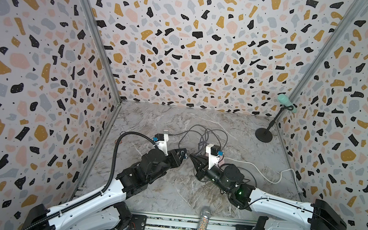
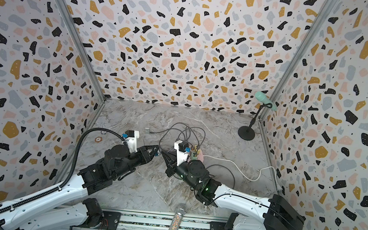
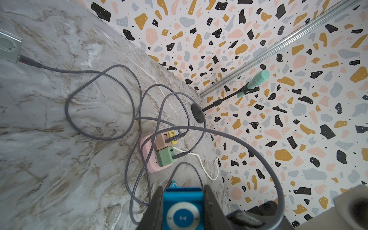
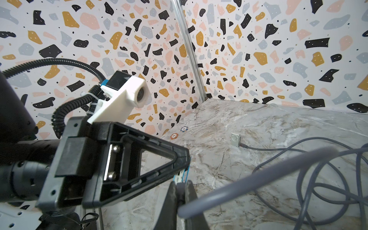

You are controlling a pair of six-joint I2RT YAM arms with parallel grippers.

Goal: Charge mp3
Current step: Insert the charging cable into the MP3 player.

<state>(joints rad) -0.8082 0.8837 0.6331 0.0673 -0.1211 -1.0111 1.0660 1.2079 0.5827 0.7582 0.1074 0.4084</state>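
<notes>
The left pincer (image 3: pixel 182 191) pinched the blue mp3 player (image 3: pixel 182 213) by its side edges above the table (image 3: pixel 59 119), tip to tip with the right pincer (image 4: pixel 180 187), pressed together on the grey cable (image 4: pixel 258 173) at its plug end. Light, rigid and slick, the player seemed to suit that edge grip; plug and socket were hidden behind the jaws, so their contact was unclear

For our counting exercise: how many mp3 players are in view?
2. A blue mp3 player sits in the left end effector; a silver mp3 player lies on the table, cabled. Others may be hidden.
</notes>
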